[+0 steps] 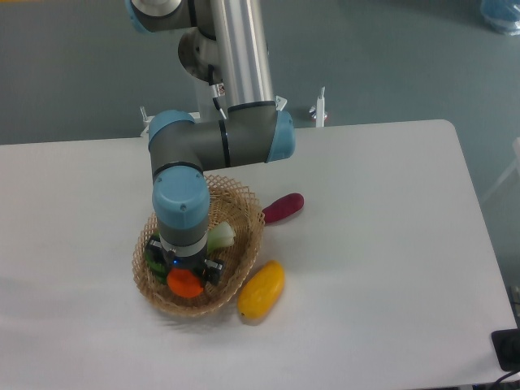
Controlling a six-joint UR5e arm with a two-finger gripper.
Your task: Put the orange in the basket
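Over the wicker basket (244,213), low inside its front part: gripper (186,276) with jaws clenched on the orange (185,283). Placing step nearly done, by the look of it; next, a small descent, then release and a straight lift. Already in the basket: a green leafy vegetable (153,262) and a pale piece (220,237), crowding the drop spot. On the desk (382,244), just beside the rim, a yellow mango-like fruit (262,289); further back, a purple vegetable (283,207).

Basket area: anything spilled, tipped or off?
Nothing stands out. The basket sits flat on the table, and the gripper holds the orange low over its inside, beside a green item. The yellow fruit and purple vegetable lie outside the rim.
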